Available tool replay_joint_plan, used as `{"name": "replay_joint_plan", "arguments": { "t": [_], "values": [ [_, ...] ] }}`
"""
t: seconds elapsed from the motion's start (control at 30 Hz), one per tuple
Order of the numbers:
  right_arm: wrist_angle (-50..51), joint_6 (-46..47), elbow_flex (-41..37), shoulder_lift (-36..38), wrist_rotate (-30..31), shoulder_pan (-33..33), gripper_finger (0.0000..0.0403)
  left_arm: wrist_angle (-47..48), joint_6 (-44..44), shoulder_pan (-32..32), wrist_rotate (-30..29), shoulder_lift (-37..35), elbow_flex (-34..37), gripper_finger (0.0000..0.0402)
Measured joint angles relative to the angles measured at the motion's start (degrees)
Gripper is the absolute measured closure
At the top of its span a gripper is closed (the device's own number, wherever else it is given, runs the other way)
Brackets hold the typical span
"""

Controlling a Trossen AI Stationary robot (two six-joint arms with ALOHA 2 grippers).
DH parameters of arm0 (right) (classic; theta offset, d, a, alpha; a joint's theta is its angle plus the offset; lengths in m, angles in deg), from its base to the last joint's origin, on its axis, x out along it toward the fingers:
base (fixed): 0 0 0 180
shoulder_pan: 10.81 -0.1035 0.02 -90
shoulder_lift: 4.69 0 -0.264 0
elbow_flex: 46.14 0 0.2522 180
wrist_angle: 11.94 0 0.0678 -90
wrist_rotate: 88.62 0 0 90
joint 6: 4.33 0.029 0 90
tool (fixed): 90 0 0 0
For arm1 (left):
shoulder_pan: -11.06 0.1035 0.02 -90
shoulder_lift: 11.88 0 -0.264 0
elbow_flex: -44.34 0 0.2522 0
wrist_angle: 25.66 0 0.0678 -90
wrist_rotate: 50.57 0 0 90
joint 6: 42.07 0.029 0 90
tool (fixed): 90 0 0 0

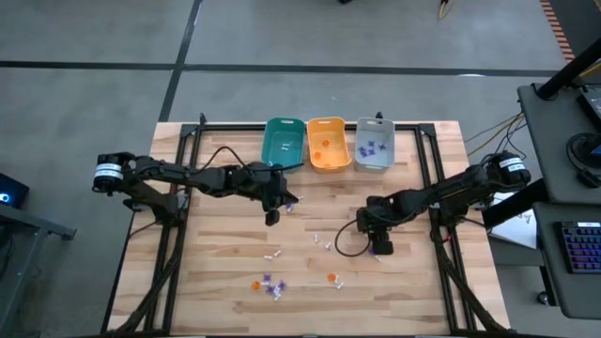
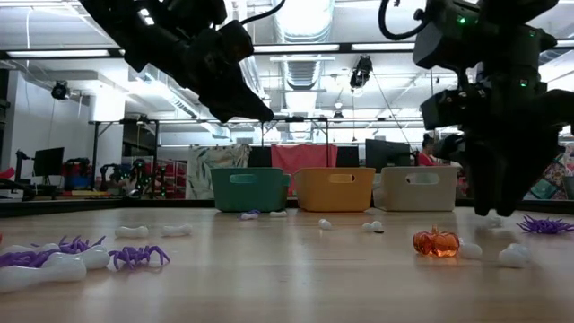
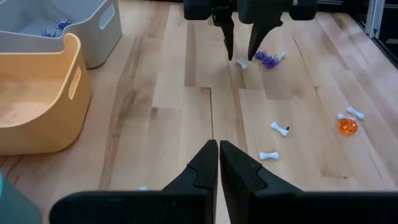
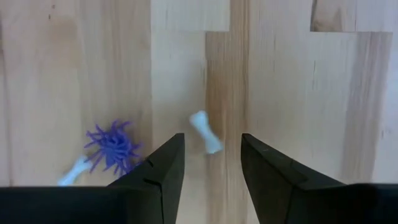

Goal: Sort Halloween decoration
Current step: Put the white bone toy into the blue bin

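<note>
Currently: right tool (image 4: 210, 163), fingers spread astride small white plastic bone (image 4: 206, 131) on wooden counter (image 4: 298, 93); risk: closing off-centre flicks bone toward purple spider (image 4: 112, 145).

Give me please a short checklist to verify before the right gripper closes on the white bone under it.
1. Right gripper open: ok, its fingers stand apart.
2. White bone lined up with the gap: ok, it lies between the fingertips in the right wrist view.
3. Purple spider out of the grasp: ok, it lies beside one finger, outside the gap.
4. Fingertips low enough to grasp: ok, they are just over the wooden table.
5. Left gripper out of the way: ok, shut, empty and apart from the right arm.
6. Teal bin, orange bin and grey bin upright and open: ok.
</note>
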Motion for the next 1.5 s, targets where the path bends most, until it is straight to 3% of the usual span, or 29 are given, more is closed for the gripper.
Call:
{"name": "replay_joint_plan", "arguments": {
  "t": [0.53,0.97,1.33,1.5],
  "values": [
    [-6.57,0.72,-3.25,0.00,4.21,-1.72,0.0263,-0.31,0.21,0.00,0.02,0.00,0.00,0.0402],
    [-10.83,-2.10,-4.97,0.09,6.99,-1.61,0.0295,-0.87,0.21,0.00,0.02,0.00,0.00,0.0402],
    [-14.58,-3.97,-5.67,-0.02,8.46,-1.07,0.0296,-1.89,0.21,0.01,0.02,0.20,-0.02,0.0402],
    [-15.72,-3.05,-7.40,0.11,7.99,-1.06,0.0317,-2.05,0.21,0.00,0.02,0.20,-0.02,0.0402]
  ]
}}
